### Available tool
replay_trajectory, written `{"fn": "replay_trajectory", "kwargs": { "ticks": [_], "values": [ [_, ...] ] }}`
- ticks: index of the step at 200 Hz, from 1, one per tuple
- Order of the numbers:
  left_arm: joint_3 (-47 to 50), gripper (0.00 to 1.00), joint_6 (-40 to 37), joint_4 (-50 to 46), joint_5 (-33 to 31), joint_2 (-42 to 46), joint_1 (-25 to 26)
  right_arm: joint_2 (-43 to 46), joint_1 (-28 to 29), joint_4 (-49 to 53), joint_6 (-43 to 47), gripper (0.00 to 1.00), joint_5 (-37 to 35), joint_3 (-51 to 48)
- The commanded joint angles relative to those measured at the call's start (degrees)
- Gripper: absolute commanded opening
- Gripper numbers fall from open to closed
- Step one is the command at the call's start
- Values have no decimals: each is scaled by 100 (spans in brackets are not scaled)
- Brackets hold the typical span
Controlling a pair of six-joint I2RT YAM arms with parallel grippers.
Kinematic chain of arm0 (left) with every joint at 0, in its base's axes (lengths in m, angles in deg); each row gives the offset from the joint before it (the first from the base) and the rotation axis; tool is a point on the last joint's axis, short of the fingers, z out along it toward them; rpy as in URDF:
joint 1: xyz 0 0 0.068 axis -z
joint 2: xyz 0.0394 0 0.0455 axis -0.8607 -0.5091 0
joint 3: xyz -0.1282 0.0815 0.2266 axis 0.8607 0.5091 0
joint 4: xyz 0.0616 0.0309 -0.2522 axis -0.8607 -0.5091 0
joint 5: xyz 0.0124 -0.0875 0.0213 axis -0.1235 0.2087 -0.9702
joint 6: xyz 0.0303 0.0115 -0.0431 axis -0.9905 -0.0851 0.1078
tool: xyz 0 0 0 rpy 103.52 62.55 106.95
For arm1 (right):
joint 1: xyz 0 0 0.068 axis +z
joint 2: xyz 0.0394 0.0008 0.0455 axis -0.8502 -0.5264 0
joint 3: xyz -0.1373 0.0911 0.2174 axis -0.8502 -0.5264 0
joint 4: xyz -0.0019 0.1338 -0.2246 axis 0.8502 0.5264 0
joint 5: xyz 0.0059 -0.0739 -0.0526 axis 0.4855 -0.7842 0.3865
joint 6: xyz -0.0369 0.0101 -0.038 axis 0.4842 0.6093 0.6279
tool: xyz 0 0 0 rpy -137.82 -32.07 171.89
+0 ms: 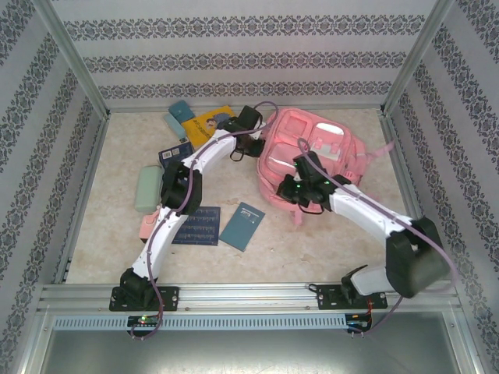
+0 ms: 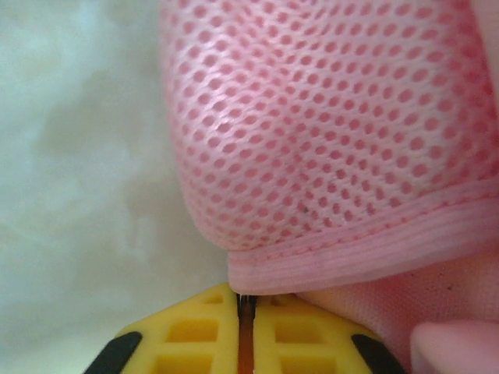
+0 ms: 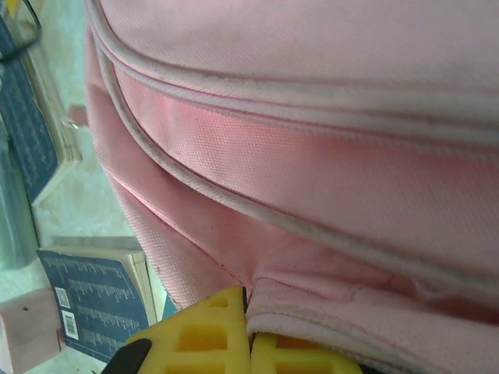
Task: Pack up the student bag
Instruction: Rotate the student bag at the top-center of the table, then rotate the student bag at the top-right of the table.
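- The student bag is lying flat on the far right part of the worktop, with its front panel facing up.
- It is showing as a rounded pink pack with stacked front pockets and a paler, almost white patch near its far side.
- Its long axis is seeming to run from near-left to far-right, though the rounded outline is making this hard to fix.
- One pink strap is trailing off toward the right wall, and a short strap is pointing toward the near edge.
- In the left wrist view, a mesh pocket of open, holed netting is bulging softly and ending in a ribbed bound hem.
- In the right wrist view, the body is showing tightly woven cloth, with pale piping curving along the seams.
- The left end effector is sitting just under that hem, its yellow fingers drawn together with only a thin slit between them.
- The right end effector is pressing its fingers together at a low seam, with a fabric edge lying over one finger; whether cloth is caught between them I cannot tell.
- A dark blue book is lying flat just beside the bag.
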State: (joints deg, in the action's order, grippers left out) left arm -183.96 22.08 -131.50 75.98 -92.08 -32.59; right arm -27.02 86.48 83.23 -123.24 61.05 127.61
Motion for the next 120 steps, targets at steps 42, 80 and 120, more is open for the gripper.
{"fn": "replay_trajectory", "kwargs": {
  "ticks": [42, 80, 120],
  "values": [
    [307, 28, 206, 97, 228, 850, -213, -974, 330, -205, 328, 19, 332, 1179],
    [1829, 71, 473, 694, 119, 2360, -344, -816, 261, 450, 1055, 53, 32, 1360],
    [3251, 100, 778, 1198, -126, 3850, -383, -545, 225, 1294, 2146, 56, -623, 1409]
  ]
}}
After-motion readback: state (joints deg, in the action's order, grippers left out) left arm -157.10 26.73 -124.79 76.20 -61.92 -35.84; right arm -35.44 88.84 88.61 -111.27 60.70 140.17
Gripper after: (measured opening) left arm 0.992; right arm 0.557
